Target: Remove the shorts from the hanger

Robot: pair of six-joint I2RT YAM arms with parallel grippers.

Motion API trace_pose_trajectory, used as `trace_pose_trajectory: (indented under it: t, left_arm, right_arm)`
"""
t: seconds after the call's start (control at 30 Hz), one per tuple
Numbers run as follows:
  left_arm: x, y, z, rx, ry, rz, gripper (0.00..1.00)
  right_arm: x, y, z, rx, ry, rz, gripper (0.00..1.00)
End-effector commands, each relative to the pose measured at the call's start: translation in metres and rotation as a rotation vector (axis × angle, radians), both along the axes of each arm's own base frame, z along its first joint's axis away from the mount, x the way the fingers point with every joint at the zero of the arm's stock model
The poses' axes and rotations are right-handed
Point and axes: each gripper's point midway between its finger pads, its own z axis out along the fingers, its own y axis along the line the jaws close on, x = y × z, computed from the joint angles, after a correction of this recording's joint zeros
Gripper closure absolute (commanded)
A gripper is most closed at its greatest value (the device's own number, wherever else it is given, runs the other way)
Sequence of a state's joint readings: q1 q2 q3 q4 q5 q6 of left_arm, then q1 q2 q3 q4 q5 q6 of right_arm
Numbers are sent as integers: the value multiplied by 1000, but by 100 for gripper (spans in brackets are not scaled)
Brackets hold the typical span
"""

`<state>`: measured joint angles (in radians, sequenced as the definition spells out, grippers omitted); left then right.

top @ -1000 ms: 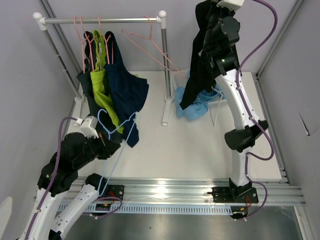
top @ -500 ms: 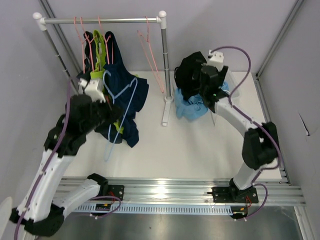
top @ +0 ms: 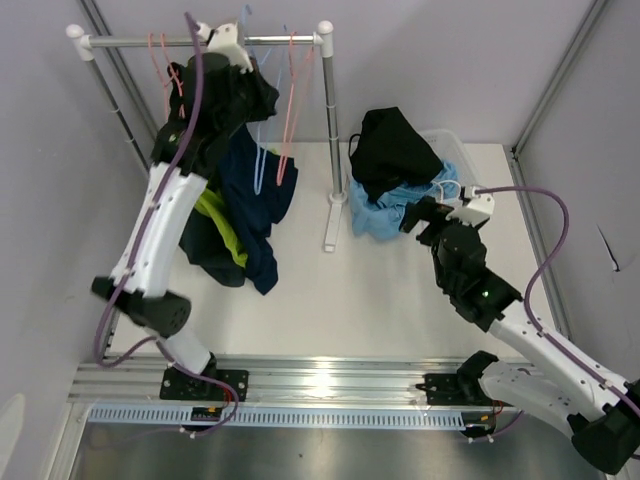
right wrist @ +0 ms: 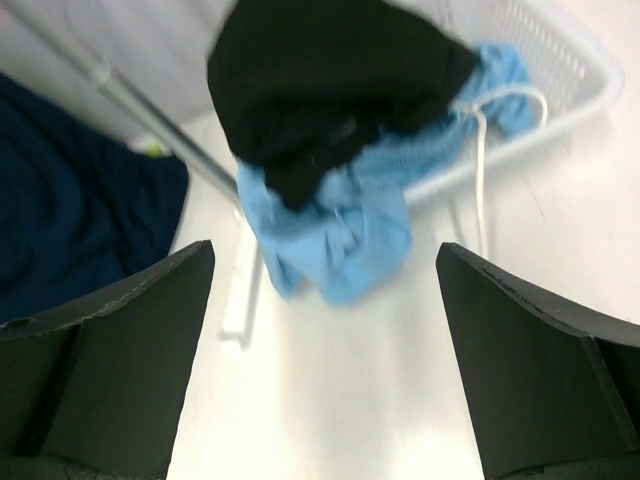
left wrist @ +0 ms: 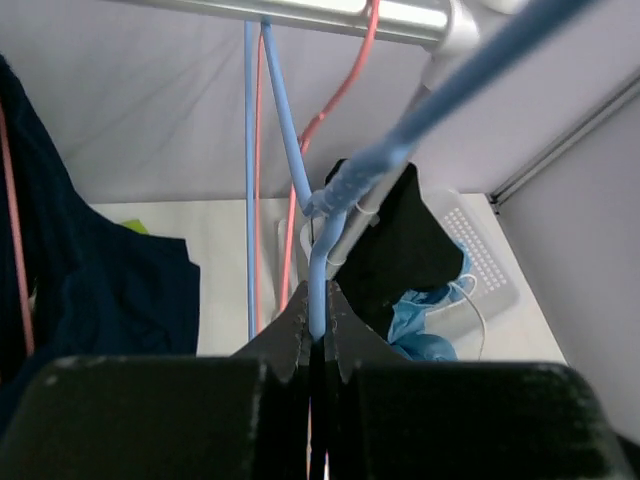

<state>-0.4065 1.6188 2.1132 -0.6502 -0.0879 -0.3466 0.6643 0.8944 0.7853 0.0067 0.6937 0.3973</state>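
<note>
Two shorts (right wrist: 330,90) beyond parted right jaws

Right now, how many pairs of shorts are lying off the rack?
2: black shorts piled on light blue shorts, both at the white basket right of the rack; others may hide beneath.

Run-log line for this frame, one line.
left gripper: shut on blue hanger at rail | right gripper: open, empty | black shorts: atop light blue shorts at basket | navy shorts, lime green shorts: hanging
</note>
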Motion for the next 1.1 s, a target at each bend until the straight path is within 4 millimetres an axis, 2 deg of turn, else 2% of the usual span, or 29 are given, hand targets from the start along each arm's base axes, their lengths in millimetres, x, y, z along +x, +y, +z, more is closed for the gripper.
trace_pose_trajectory:
  t: [0.0,0.07,0.1,0.27,0.43,0.47,0.57,0.6,0.63,0.67,0.7,0.73,0.77,0.8,0.83,0.87,0.93,1.03,1.07]
  left_arm:
    - [44,-3,5,20,-20,48,100]
    - [71,-9,-1,16,-25,61,100]
    - [83,-12,-10,16,-15,69,100]
    - [99,-4,-23,-24,3,108,100]
    - [90,-6,-37,-24,58,88,100]
    - [84,-5,-44,-17,82,87,100]
    - [68,-5,-44,-21,104,62,100]
    - [58,-5,-56,-10,138,47,100]
    - [51,-8,-56,-11,142,14,100]
    - [46,-8,-64,-5,164,6,99]
    - [34,-4,-60,-6,160,-1,98]
    - [28,-2,-64,6,169,-5,94]
    - [22,0,-60,10,163,-12,83]
    - [16,2,-55,15,153,-12,75]
    - [6,7,-43,21,127,-16,64]
    - [1,10,-39,26,119,-10,60]
    - [-12,21,-11,25,48,4,52]
    - [-17,39,14,26,-10,41,44]
    - [-18,44,11,35,6,49,43]
  right_arm:
    - [-25,-5,-27,-7,80,13,1]
    - [-35,-7,-34,-25,104,20,1]
    - [-40,-10,-30,-15,94,20,1]
    - [-53,-20,-29,-11,87,30,1]
    - [-56,-24,-31,-11,81,25,1]
    - [-56,-23,-31,-8,81,27,1]
    - [-54,-18,-33,5,88,37,1]
    - [-54,-17,-34,5,91,38,1]
    - [-54,-17,-36,14,97,38,1]
    - [-55,-15,-36,17,98,43,1]
    - [-56,-15,-36,21,98,44,0]
    - [-56,-14,-37,21,100,48,0]
    - [-58,-13,-35,25,98,53,0]
    - [-59,-11,-36,25,98,59,0]
    - [-60,-11,-36,21,101,59,1]
    - [-61,-12,-34,25,96,56,1]
    - [-63,-11,-35,19,100,62,1]
    - [-66,-9,-34,22,97,67,1]
    - [-66,-8,-34,22,97,67,1]
